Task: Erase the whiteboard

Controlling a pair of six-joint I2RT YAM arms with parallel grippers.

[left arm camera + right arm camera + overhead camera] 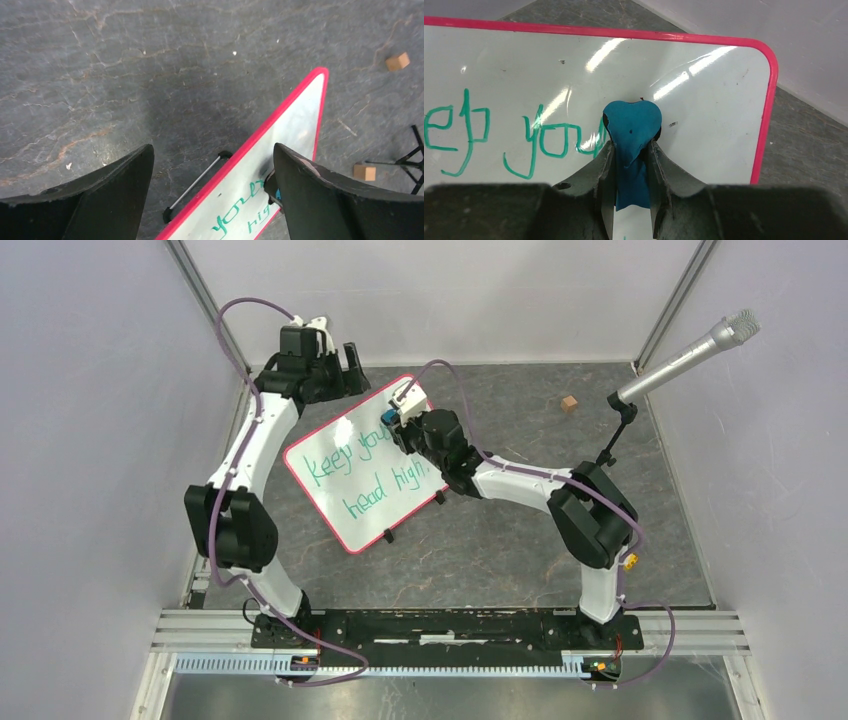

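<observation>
The whiteboard lies tilted on the grey table, red-rimmed, with green handwriting on it. My right gripper is shut on a blue cloth and presses it on the board at the end of the upper line of writing. In the right wrist view the cloth sits between the fingers of the gripper, on the board. My left gripper is open over the board's far edge. In its view the jaws straddle the red rim of the board without touching it.
A microphone on a small black stand leans at the back right. A small wooden block lies near it; two blocks show in the left wrist view. Walls enclose the table on three sides.
</observation>
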